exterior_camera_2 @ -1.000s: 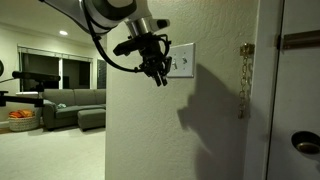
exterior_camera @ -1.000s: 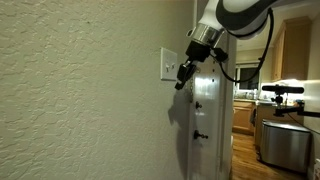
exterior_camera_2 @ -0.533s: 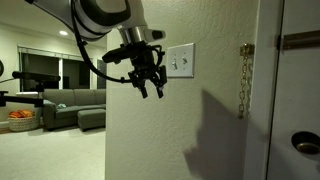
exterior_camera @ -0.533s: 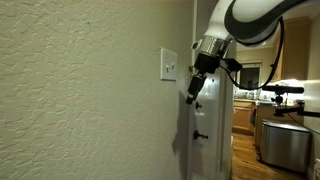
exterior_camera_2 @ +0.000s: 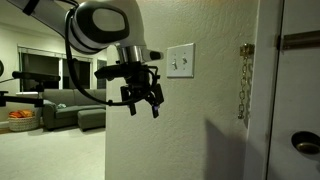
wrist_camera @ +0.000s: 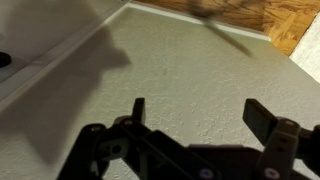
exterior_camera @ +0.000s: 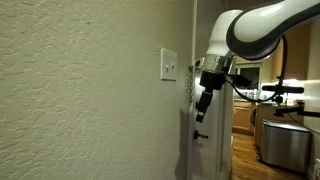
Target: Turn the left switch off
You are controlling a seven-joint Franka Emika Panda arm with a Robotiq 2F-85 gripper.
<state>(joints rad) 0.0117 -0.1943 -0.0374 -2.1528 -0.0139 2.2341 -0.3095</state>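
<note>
Plate (exterior_camera_2: 180, 61), white and rectangular, sits on a textured wall (exterior_camera_2: 190, 130); the left switch (exterior_camera_2: 174, 62) is the left-hand toggle in it, too small to tell which way it is thrown. In an exterior view the plate (exterior_camera: 168, 65) shows at a slant, its toggles in view. The gripper (exterior_camera_2: 143, 108) hangs below and left of the plate, apart from it, fingers (exterior_camera_2: 130, 108) spread and holding nothing. The wrist view shows the gripper (wrist_camera: 200, 112) with both fingers (wrist_camera: 137, 110) wide apart over bare wall. Right of the plate hangs a chain (exterior_camera_2: 243, 80); lower right is a door handle (exterior_camera_2: 305, 143), cut by the frame edge. Lower left of the plate stands a dim couch (exterior_camera_2: 70, 105).
</note>
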